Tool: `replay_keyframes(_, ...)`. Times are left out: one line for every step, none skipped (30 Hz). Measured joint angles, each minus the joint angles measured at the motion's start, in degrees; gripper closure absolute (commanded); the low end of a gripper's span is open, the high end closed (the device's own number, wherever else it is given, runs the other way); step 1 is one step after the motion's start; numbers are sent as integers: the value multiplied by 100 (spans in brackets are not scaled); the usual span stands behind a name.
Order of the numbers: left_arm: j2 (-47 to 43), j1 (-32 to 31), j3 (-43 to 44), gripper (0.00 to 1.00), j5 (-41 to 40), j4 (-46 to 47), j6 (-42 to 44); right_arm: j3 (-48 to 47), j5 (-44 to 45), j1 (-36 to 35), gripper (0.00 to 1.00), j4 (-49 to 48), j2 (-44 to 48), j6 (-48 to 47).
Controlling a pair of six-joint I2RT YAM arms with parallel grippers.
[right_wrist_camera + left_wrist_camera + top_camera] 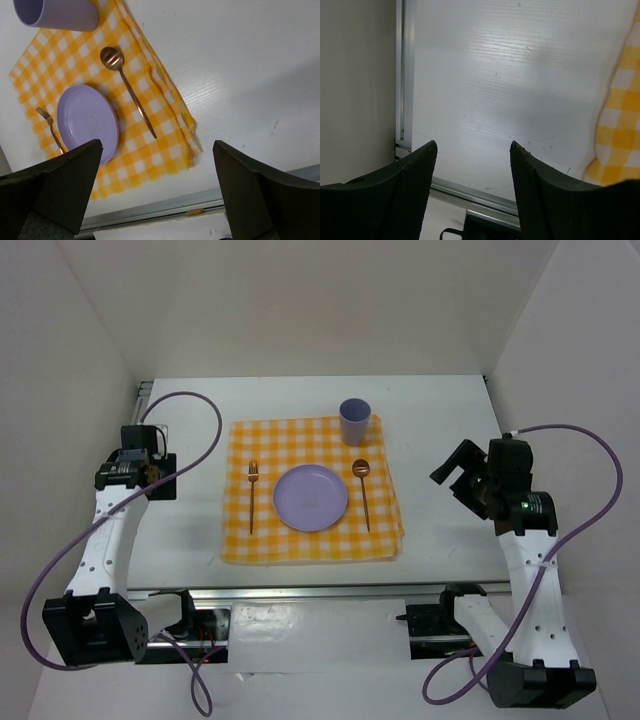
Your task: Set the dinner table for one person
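Observation:
The white dinner table (440, 410) carries a yellow-and-white checked cloth (313, 540) at its middle. On the cloth lie a lilac plate (310, 497), a copper fork (252, 495) to its left, a copper spoon (363, 490) to its right and a lilac cup (354, 422) at the far right corner. In the right wrist view the plate (87, 121), spoon (127, 87), fork (50, 127) and cup (57, 12) show too. My left gripper (165, 477) is open and empty, left of the cloth. My right gripper (455, 475) is open and empty, right of the cloth.
A metal rail (300, 592) runs along the table's near edge, and another (402, 70) along its left edge. White walls enclose the table on three sides. The cloth's edge (620, 125) shows at the right of the left wrist view.

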State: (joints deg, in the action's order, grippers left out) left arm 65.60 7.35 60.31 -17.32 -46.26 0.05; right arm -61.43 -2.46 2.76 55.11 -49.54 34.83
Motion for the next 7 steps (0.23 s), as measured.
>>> replay_keyframes(-9, 0, 0, 33, 2, -7, 0, 0, 2, 0, 0, 26, 28, 0)
replay_keyframes(-13, 0, 0, 33, 4, -7, 0, 0, 4, 0, 0, 46, 59, 0)
replay_keyframes(-20, 0, 0, 33, 4, -7, 0, 0, 4, 0, 0, 59, 101, -2)
replay_keyframes(-22, 0, 0, 33, 11, -7, 0, 0, 4, 0, 0, 70, 129, -2)
replay_keyframes(-22, 0, 0, 33, 26, -7, 0, 0, 2, 0, 0, 76, 170, -11)
replay_keyframes(-22, 0, 0, 33, 35, -7, 0, 4, -9, 0, 0, 81, 203, -31)
replay_keyframes(-22, 0, 0, 33, 48, -7, 0, 11, -24, 0, 0, 83, 247, -48)
